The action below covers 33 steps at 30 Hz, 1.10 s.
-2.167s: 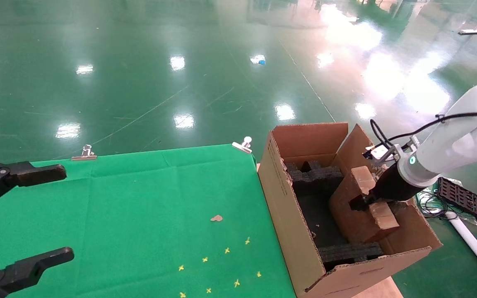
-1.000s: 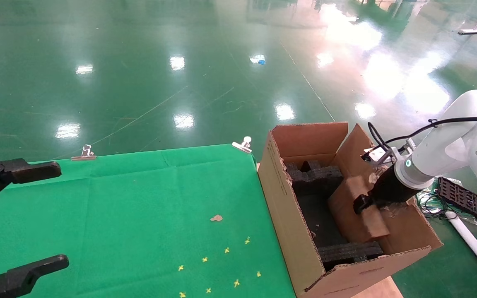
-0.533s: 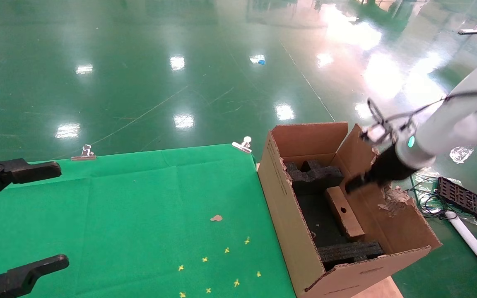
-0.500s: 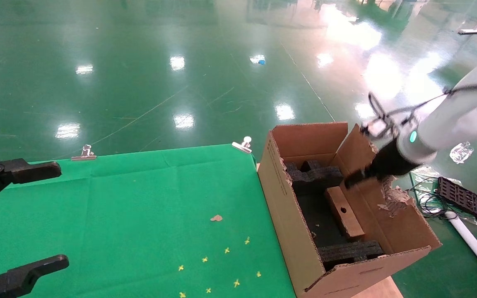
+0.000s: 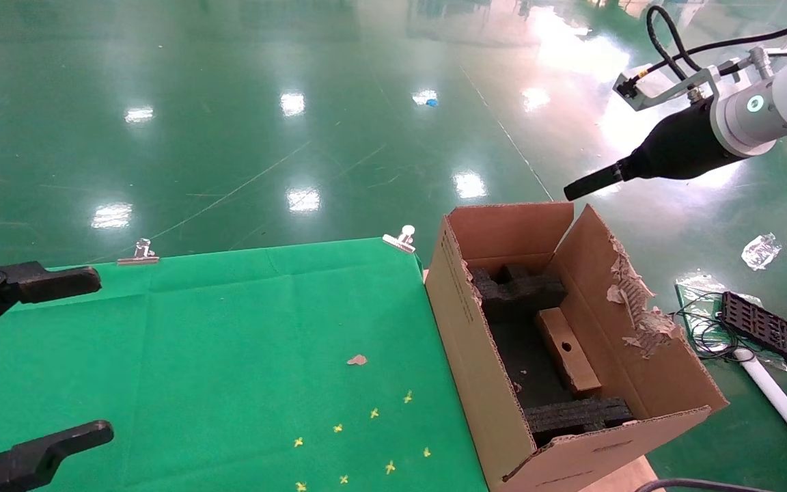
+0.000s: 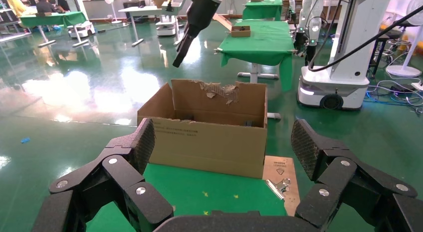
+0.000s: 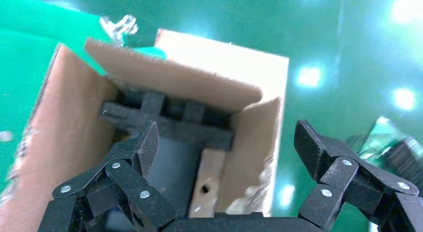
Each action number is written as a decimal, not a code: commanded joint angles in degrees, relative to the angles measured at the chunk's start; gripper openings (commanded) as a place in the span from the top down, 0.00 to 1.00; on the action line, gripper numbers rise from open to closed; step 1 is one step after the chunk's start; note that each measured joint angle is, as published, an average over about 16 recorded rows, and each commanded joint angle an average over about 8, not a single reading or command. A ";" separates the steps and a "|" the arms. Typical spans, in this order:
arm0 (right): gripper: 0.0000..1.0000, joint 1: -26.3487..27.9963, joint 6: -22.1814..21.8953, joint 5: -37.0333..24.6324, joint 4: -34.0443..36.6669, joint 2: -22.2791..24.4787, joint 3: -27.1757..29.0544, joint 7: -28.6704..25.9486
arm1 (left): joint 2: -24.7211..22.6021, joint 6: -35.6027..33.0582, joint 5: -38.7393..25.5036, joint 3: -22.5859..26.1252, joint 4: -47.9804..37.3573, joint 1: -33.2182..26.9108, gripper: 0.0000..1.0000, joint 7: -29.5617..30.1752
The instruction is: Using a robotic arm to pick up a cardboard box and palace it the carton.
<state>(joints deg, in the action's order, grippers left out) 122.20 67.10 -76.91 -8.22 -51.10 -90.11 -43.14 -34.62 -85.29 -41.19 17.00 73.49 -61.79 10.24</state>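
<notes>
The small cardboard box (image 5: 568, 350) stands on edge inside the large carton (image 5: 475, 342), its narrow face with the round hole up, between the black foam inserts (image 5: 516, 290). It also shows in the right wrist view (image 7: 207, 184). My right gripper (image 5: 574, 189), on the white robotic arm (image 5: 776, 102), is open and empty, high above the carton's far right flap. The right wrist view looks down into the carton (image 7: 70, 137). My left gripper (image 5: 59, 355) is open and empty at the left edge over the green table (image 5: 229, 342).
The carton (image 6: 209, 137) sits at the table's right end. Metal clips (image 5: 400, 239) hold the green cloth. A torn flap (image 5: 632, 301) lines the carton's right side. A black tray and cables (image 5: 762, 328) lie on the floor to the right.
My right gripper let go of the cardboard box inside the carton, then rose up and away toward the carton's far end. The box now stands free between the foam inserts. The left arm barely moved.
</notes>
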 commanded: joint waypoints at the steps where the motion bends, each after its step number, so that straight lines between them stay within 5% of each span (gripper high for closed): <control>1: 0.00 0.70 -0.56 0.06 -0.96 0.45 0.05 1.06 | 0.00 0.00 0.00 0.01 0.00 0.00 0.00 0.00; 9: 0.00 -2.59 0.02 2.25 -6.11 1.49 4.59 3.53 | 0.01 0.01 0.02 0.04 -0.04 -0.01 0.00 -0.02; 33: 0.00 -27.22 7.90 16.17 -31.26 7.68 34.09 15.78 | 0.03 0.01 0.06 0.11 -0.07 -0.04 0.00 -0.07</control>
<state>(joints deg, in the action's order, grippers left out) 94.93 75.02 -60.72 -39.52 -43.40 -55.98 -27.34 -34.60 -85.27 -41.13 17.12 73.42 -61.83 10.17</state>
